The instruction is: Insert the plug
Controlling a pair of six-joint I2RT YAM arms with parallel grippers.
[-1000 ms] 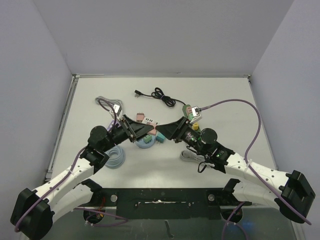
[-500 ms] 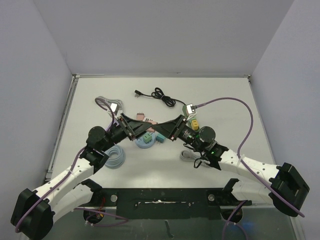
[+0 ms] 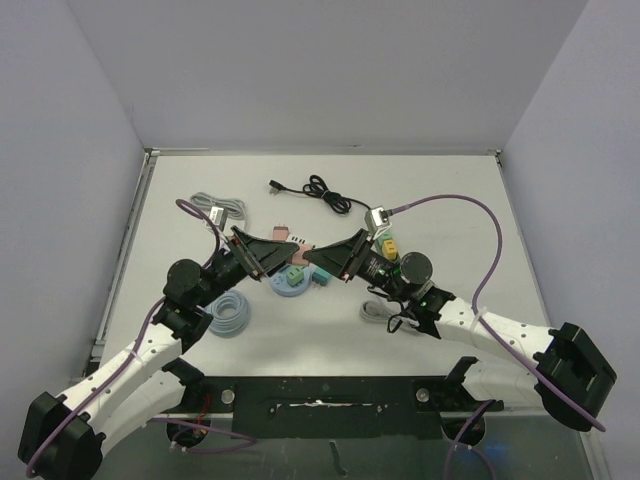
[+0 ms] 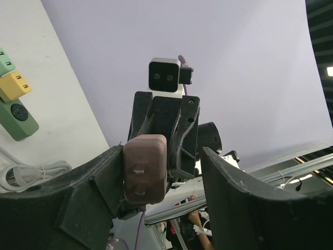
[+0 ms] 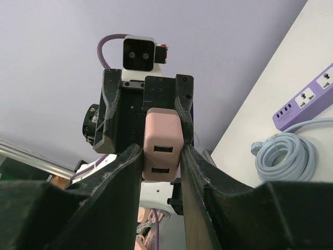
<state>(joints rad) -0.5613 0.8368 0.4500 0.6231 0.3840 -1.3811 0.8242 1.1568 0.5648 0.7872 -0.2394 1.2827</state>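
The plug [image 5: 163, 151] is a pink block with two slots facing the right wrist camera. My right gripper [image 5: 161, 156] is shut on it, one finger pressed to each side. In the left wrist view the same plug [image 4: 144, 169] shows two metal prongs and sits close to the left finger [image 4: 99, 187] of my left gripper [image 4: 162, 159], which is open with a wide gap on the right side. In the top view the left gripper [image 3: 283, 256] and right gripper [image 3: 318, 258] meet tip to tip above the table's middle, and the plug is visible between them.
A purple power strip [image 5: 307, 99] with a pale blue cable coil [image 5: 283, 151] lies near the left arm. A green power strip [image 4: 18, 117] carries a yellow plug [image 4: 13, 86]. A black cable [image 3: 320, 190] lies at the back, and a grey cable [image 3: 215, 207] at the back left.
My right gripper has shut on the plug. My left gripper has opened off it and its arm has drawn back slightly to the left.
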